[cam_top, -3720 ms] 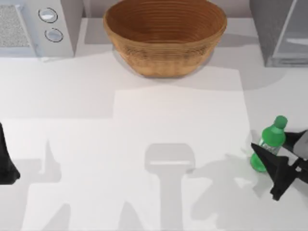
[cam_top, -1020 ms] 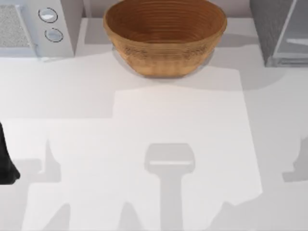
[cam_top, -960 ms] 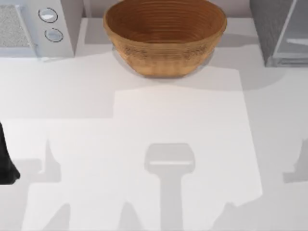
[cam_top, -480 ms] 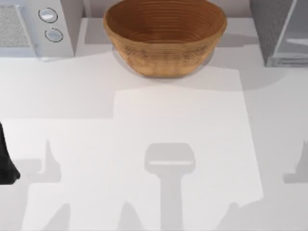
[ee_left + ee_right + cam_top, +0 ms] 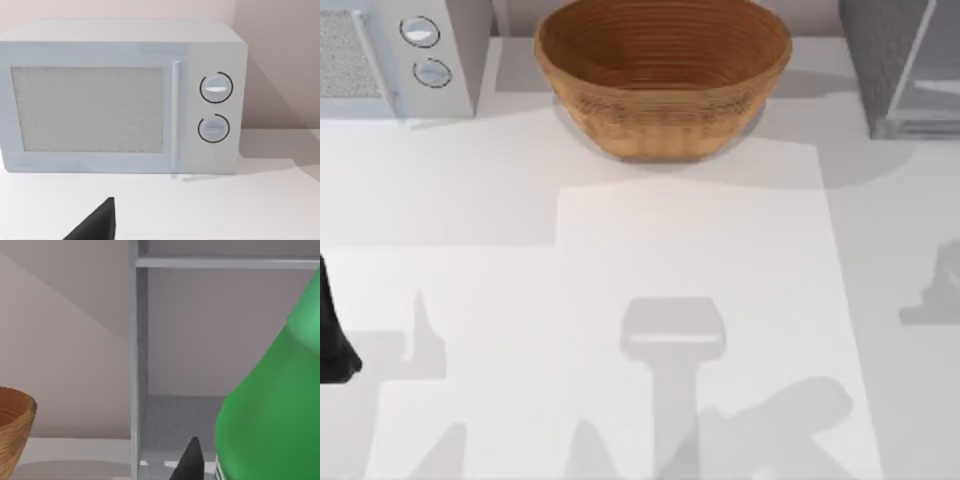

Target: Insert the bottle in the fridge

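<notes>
Right wrist view: bottle [image 5: 272, 405] tilted, close against the right gripper's finger [image 5: 187, 462], grip unclear; fridge [image 5: 137, 365] cavity open dead ahead, twelve o'clock.

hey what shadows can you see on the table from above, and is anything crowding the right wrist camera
Top view: soft grey arm-shaped shadows lie across the white table near its lower edge, another at its right edge, and the basket darkens the surface around it. Right wrist view: the green bottle looms very close, cropped by the frame, before the open fridge.
</notes>
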